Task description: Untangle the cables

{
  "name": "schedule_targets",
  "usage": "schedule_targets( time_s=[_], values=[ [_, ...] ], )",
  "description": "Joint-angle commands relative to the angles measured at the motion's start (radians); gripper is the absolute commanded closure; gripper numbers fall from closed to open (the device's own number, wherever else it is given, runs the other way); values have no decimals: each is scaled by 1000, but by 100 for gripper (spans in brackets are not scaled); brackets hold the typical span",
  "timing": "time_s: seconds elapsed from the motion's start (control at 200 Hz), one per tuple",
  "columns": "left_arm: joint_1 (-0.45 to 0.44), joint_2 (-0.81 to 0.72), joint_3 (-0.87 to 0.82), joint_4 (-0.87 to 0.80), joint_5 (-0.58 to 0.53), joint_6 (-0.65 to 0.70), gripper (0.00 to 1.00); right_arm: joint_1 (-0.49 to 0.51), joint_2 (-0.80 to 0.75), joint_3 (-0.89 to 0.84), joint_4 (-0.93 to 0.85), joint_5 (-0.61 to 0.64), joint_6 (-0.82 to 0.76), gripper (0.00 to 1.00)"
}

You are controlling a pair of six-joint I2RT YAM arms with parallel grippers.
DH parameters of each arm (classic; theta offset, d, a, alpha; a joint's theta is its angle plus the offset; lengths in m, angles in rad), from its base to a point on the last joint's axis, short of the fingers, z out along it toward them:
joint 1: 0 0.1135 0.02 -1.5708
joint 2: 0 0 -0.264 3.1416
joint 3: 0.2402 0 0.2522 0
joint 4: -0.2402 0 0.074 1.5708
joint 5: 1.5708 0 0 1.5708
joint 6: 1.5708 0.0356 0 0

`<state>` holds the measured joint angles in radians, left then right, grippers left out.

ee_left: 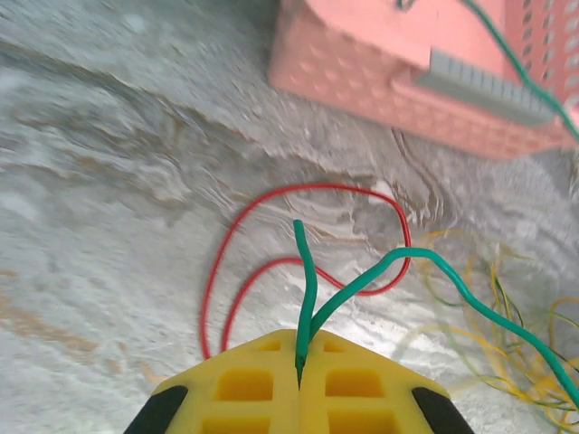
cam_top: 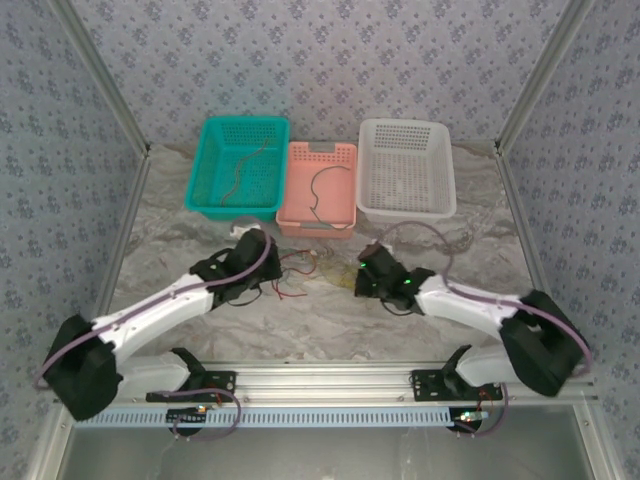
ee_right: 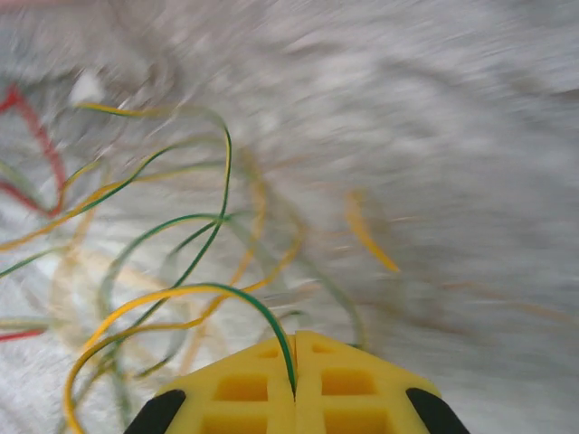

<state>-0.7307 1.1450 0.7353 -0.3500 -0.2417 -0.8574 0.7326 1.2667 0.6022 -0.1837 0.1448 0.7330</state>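
**Cables at mid-worktop, both arms engaged.** A loose tangle of cables (cam_top: 300,268) is seen at the middle of the marbled worktop (cam_top: 330,325), just on the near side of a pink basket (cam_top: 335,215) and between the left arm (cam_top: 170,305) and the right arm (cam_top: 470,300). From above, three baskets are shown in a row along the far edge: a teal basket (cam_top: 205,170) toward the left corner, the pink one, and a white basket (cam_top: 440,175) to the right. A dark cable (cam_top: 245,170) is seen lying in the teal basket and another (cam_top: 318,190) in the pink. Open worktop is visible toward the near edge and both side edges.

Detail lost overhead is supplied by the wrist cameras. The jaws of the left gripper (ee_left: 300,353) are closed on a green cable (ee_left: 305,271): one end stands up short, and the rest sweeps off to the right. A red cable (ee_left: 271,203) is looped on the worktop beyond, and thin yellow and green strands (ee_left: 493,348) are heaped at the right. In the badly blurred right wrist view, the jaws of the right gripper (ee_right: 294,354) are pinched on a yellow-and-green cable (ee_right: 181,294) that arcs leftward over the heap.
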Motion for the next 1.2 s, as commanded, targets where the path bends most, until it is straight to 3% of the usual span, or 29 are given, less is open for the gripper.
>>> schedule_targets(
  time_s=[0.0,0.11,0.295,0.445,0.675,0.76,0.954,1.064,1.134,1.194],
  values=[
    [38,-103,-32,-115,-41,3,100,-85,-154,-45,-115,3,-39,100],
    [66,-199,-32,-145,-31,3,100,-157,-246,-32,-186,-15,-63,100],
    [70,-257,24,-161,14,15,100,-186,-249,9,-236,4,-77,100],
    [71,-304,73,-258,-68,23,100,-267,-315,22,-317,13,-73,100],
    [76,-397,106,-413,-224,-36,100,-501,-406,29,-413,-10,-84,100],
    [78,-446,105,-398,-233,-19,100,-560,-415,28,-413,-40,-96,100],
    [78,-395,71,-226,-20,20,100,-523,-384,12,-363,-80,-95,100],
    [74,-341,4,-131,82,-26,100,-475,-346,12,-359,-73,-95,100],
    [61,-343,-53,-82,98,-55,100,-450,-350,10,-371,-42,-95,92],
    [47,-357,-88,-60,92,-75,100,-431,-369,10,-386,-20,-95,79]
  ],
)
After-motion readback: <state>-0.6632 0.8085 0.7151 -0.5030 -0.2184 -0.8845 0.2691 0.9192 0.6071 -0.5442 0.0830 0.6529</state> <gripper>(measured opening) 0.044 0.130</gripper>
